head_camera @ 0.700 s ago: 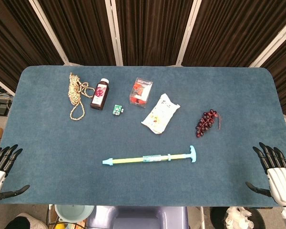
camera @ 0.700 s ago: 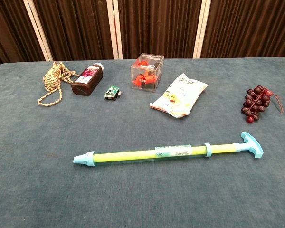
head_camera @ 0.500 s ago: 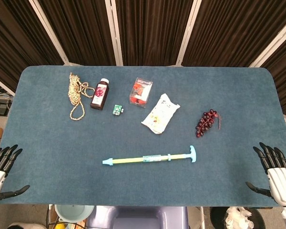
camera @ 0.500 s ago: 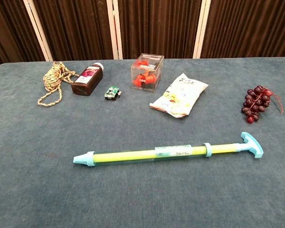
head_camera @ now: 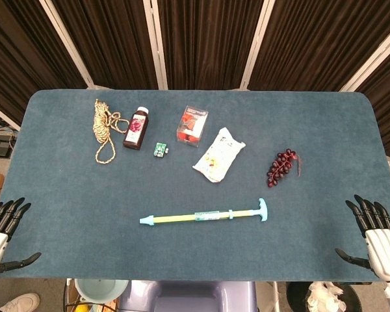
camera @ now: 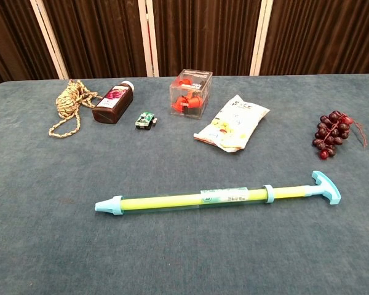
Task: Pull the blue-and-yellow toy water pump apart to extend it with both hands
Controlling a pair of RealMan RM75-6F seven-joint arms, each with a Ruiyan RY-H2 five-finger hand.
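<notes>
The blue-and-yellow toy water pump (head_camera: 205,215) lies flat near the table's front edge, its nozzle to the left and its T-handle (head_camera: 262,210) to the right. The chest view shows the pump (camera: 215,198) lengthwise, handle (camera: 326,187) at the right. My left hand (head_camera: 1,229) hangs off the table's front left corner, fingers spread, holding nothing. Over the front right corner my right hand (head_camera: 375,236) is likewise spread and empty. Both hands are far from the pump and absent from the chest view.
Along the back of the blue table (head_camera: 65,182) lie a coiled rope (head_camera: 104,128), a dark bottle (head_camera: 136,129), a small green toy car (head_camera: 160,149), a clear box of red pieces (head_camera: 192,125), a snack packet (head_camera: 219,153) and a bunch of plastic grapes (head_camera: 283,166).
</notes>
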